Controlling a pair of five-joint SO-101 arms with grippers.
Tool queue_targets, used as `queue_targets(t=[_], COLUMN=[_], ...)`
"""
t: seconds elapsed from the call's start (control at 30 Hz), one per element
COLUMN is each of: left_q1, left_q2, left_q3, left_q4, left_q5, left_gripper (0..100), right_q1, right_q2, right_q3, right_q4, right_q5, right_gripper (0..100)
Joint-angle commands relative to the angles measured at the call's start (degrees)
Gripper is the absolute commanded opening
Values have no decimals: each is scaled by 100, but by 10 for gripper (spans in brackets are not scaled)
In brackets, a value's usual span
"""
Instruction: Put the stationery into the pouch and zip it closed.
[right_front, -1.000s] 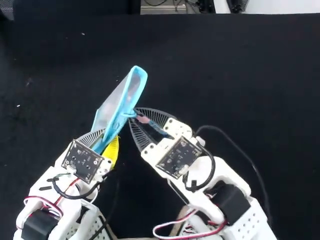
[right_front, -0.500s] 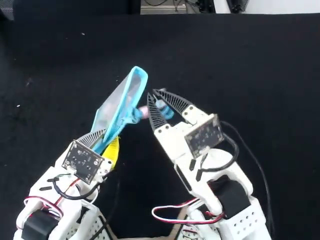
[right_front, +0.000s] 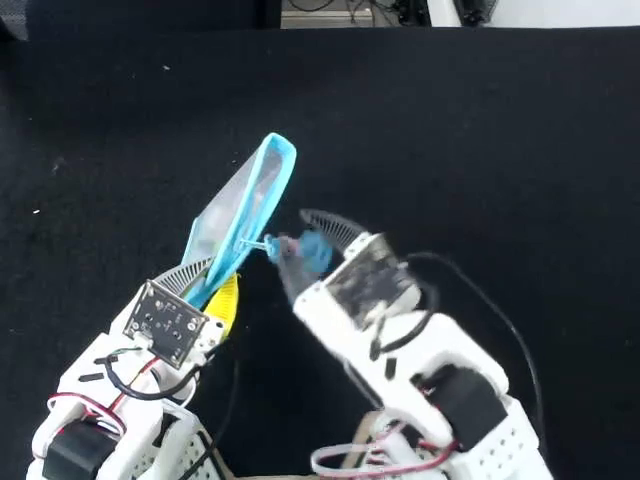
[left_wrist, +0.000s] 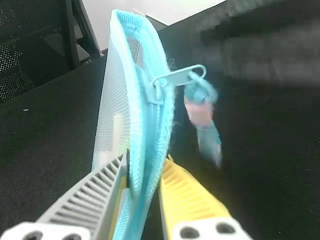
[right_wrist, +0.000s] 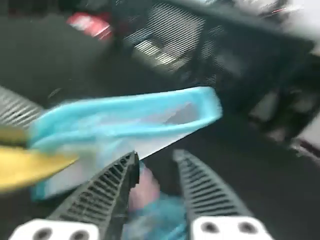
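My left gripper (left_wrist: 146, 161) pinches the pouch (left_wrist: 119, 95); my right gripper (right_wrist: 155, 156) stands spread around the zip's tassel (left_wrist: 201, 112).

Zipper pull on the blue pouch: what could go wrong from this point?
1. The right gripper is open around the dangling charm, not the metal zipper pull; closing there may catch only the soft charm and slip.
2. The left gripper pinches the pouch at one end only, so tugging the zipper could twist it or pull it free.
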Motion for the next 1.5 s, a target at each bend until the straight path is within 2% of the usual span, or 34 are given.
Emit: queue_targets(t=[0.0,0.13,0.33,0.97,1.1,1.2,1.3,1.47], left_q1=[75,75,75,75,75,75,75,75], left_q2=[18,18,18,18,18,18,18,18], left_q3=[75,75,75,75,84,84,84,84], left_q4=[123,123,123,123,123,123,123,123], left_q5=[53,70,79,79,79,79,79,79], left_gripper=[29,29,29,29,29,29,29,29], right_q1=[-378,-396,-404,-413,-413,-413,-413,-413], right_q2=[119,110,110,110,-145,-743,-1446,-2396], right_q3=[-242,303,980,1042,1051,1209,1587,1974], right_q4=[229,-334,-1345,-1398,-1371,-1275,-1275,-1222], right_q5=[53,18,-826,-879,-835,-774,-308,-123], right_gripper=[243,243,243,239,157,158,143,41])
